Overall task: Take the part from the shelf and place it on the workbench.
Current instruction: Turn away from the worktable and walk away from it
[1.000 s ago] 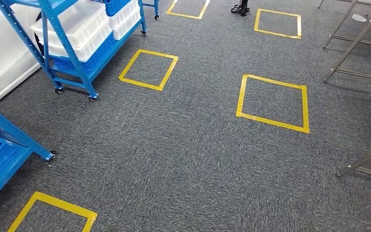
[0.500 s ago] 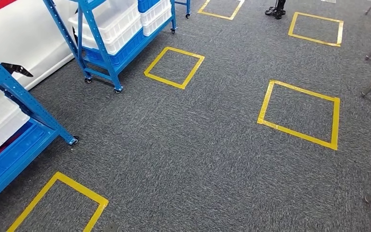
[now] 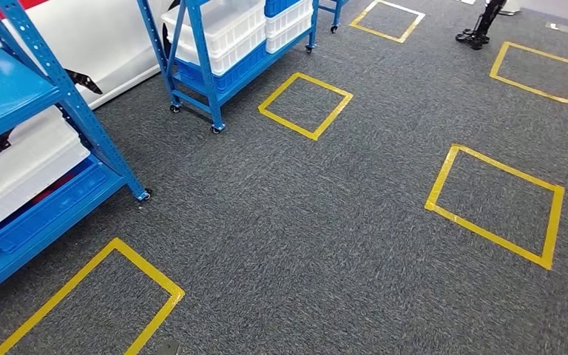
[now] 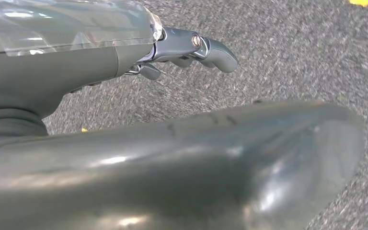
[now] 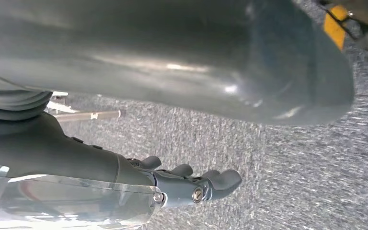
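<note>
Shelf cut off at frame edge

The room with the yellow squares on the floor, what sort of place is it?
Probably a workshop or warehouse-style test area. Blue wheeled shelving racks hold white and blue storage bins, and yellow tape squares mark spots on the grey carpet.

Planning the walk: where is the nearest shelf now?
Head view, left edge: the blue shelf holding a white bin, beside a yellow floor square.
</note>
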You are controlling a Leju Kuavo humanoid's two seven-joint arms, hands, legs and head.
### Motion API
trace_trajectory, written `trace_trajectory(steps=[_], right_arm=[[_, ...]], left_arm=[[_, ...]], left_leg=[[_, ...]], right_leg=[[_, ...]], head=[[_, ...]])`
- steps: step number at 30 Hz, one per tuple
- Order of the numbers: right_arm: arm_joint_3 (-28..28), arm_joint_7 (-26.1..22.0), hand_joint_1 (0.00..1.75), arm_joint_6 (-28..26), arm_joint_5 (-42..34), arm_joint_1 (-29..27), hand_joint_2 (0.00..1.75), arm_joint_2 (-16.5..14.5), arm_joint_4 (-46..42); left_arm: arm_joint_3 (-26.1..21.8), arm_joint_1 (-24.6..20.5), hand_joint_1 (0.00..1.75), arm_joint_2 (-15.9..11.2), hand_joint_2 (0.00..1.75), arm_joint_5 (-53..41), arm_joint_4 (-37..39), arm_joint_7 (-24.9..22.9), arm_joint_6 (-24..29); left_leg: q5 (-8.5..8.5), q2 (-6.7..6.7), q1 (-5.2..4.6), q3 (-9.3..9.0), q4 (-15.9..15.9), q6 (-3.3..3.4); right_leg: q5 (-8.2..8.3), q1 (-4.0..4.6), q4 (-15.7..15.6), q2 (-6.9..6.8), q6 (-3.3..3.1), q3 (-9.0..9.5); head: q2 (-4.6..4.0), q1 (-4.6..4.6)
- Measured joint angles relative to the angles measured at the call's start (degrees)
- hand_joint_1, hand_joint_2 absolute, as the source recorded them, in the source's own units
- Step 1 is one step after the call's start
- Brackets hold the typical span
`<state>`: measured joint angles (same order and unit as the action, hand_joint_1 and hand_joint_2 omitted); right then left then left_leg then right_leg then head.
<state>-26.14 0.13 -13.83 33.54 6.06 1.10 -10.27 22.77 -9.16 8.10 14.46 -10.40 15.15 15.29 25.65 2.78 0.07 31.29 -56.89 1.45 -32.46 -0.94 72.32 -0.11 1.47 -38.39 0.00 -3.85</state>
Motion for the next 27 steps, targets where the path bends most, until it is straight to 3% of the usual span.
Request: trace_trajectory(steps=[1,3,5,7,9,11,13,14,15,16,18,20,22,24,25,27], right_arm=[[0.0,0.0,0.0,-0.2,-0.1,-0.1,0.0,0.0,0.0],[0.0,-0.1,0.0,-0.5,-0.1,-0.1,0.0,0.1,0.0],[0.1,-0.2,0.0,-0.7,-0.1,-0.1,0.0,0.2,0.0],[0.1,-0.2,0.0,-0.7,0.0,0.1,0.0,0.1,0.0],[0.1,-0.2,0.0,-0.7,0.1,0.1,0.0,0.0,0.0],[0.1,-0.2,0.0,-0.7,0.2,0.0,0.0,0.0,0.0],[0.1,-0.1,0.0,-0.6,0.3,-0.1,0.0,0.1,0.0],[0.1,-0.1,0.0,-0.6,0.3,-0.2,0.0,0.1,0.0],[0.1,-0.1,0.0,-0.6,0.3,-0.2,0.0,0.1,0.0],[0.1,-0.1,0.0,-0.7,0.2,-0.2,0.0,0.1,0.0],[0.1,-0.1,0.0,-0.8,0.2,-0.4,0.0,0.0,0.0],[0.1,-0.1,0.0,-0.9,0.1,-0.5,0.0,-0.1,0.0],[0.1,-0.1,0.0,-1.0,0.2,-0.5,0.0,-0.1,0.0],[0.1,-0.1,0.0,-0.9,0.3,-0.4,0.0,-0.1,0.0],[0.1,-0.1,0.0,-0.8,0.4,-0.5,0.0,-0.1,0.0],[0.1,-0.1,0.0,-0.8,0.5,-0.6,0.0,-0.1,0.0]], left_arm=[[0.0,0.0,0.0,0.0,0.0,-0.1,0.0,0.0,0.0],[0.0,-0.2,0.0,0.0,0.0,-0.1,0.0,0.0,-0.1],[0.0,-0.4,0.0,0.0,0.0,-0.1,0.0,0.0,-0.1],[0.0,-0.4,0.0,0.0,0.0,-0.1,0.0,-0.1,-0.1],[0.0,-0.4,0.0,0.0,0.0,-0.1,0.0,-0.2,-0.1],[0.0,-0.5,0.0,-0.1,0.0,0.0,0.0,-0.3,-0.1],[0.0,-0.5,0.0,-0.1,0.0,0.1,0.0,-0.2,-0.2],[0.0,-0.4,0.0,-0.1,0.0,0.1,0.0,-0.2,-0.2],[0.0,-0.2,0.0,-0.1,0.0,0.0,0.0,-0.2,-0.2],[0.0,-0.1,0.0,-0.1,0.0,0.0,0.0,-0.2,-0.2],[0.0,-0.2,0.0,-0.1,0.0,-0.3,0.0,-0.3,-0.3],[0.0,-0.5,0.0,-0.1,0.0,-0.5,0.0,-0.4,-0.4],[0.0,-0.4,0.0,-0.1,0.0,-0.7,0.0,-0.6,-0.5],[0.0,-0.3,0.0,-0.2,0.0,-0.6,0.0,-0.7,-0.5],[0.0,-0.3,0.0,-0.1,0.0,-0.5,0.0,-0.7,-0.5],[0.0,-0.4,0.0,-0.1,0.0,-0.4,0.0,-0.6,-0.6]], left_leg=[[0.1,0.73,0.04,-0.03,-0.2,-0.16],[0.42,1.98,-0.02,0.23,-0.8,-0.7],[0.51,2.9,-0.03,0.73,-1.1,-1.39],[0.49,3.63,0.17,1.05,-1.1,-2.09],[1.92,1.95,0.16,2.09,-3.3,-2.65],[5.26,-0.9,0.17,5.09,-9.7,-3.0],[7.64,-1.9,0.32,8.32,-16.2,-3.22],[7.42,-2.07,0.35,8.82,-17.1,-3.24],[6.22,-2.28,0.35,8.26,-15.9,-3.18],[4.3,-2.8,0.3,6.65,-12.8,-2.99],[1.27,-5.24,-0.14,2.77,-5.0,-2.25],[0.59,-6.64,-0.69,1.16,-1.5,-1.47],[0.44,-5.56,-0.71,1.09,-1.0,-0.86],[-0.05,-4.47,-0.33,0.73,-0.4,-0.24],[-0.31,-3.94,-0.1,0.54,-0.1,0.03],[-0.49,-2.85,-0.03,0.7,0.0,0.3]], right_leg=[[2.38,-0.13,-3.7,0.56,0.01,1.56],[5.25,-0.37,-10.6,2.77,-0.02,4.55],[5.51,-0.34,-13.0,3.82,-0.27,5.43],[5.68,-0.29,-13.2,2.75,-0.92,5.46],[5.78,-0.34,-13.6,1.5,-1.76,5.69],[5.71,-0.15,-13.7,0.13,-2.31,5.82],[5.57,0.14,-13.7,-1.27,-2.52,5.84],[5.49,0.23,-13.7,-1.96,-2.55,5.87],[5.4,0.28,-13.7,-2.6,-2.54,5.96],[5.3,0.32,-13.7,-3.22,-2.46,6.11],[5.03,0.49,-13.7,-4.33,-2.14,6.47],[4.82,0.66,-13.7,-5.33,-1.6,6.69],[4.66,0.72,-13.8,-6.33,-0.98,6.96],[3.55,0.56,-12.6,-4.92,-0.4,6.8],[2.16,0.44,-10.5,-3.43,-0.16,5.95],[-1.46,0.13,-3.4,-0.8,0.1,2.56]], head=[[0.0,0.0],[0.0,-0.01],[0.0,-0.01],[0.0,0.0],[0.0,-0.01],[0.0,-0.02],[0.0,-0.02],[0.0,-0.02],[0.0,-0.02],[0.0,-0.02],[0.0,-0.02],[0.0,-0.02],[0.0,-0.02],[0.0,-0.01],[0.0,0.0],[0.0,0.0]])
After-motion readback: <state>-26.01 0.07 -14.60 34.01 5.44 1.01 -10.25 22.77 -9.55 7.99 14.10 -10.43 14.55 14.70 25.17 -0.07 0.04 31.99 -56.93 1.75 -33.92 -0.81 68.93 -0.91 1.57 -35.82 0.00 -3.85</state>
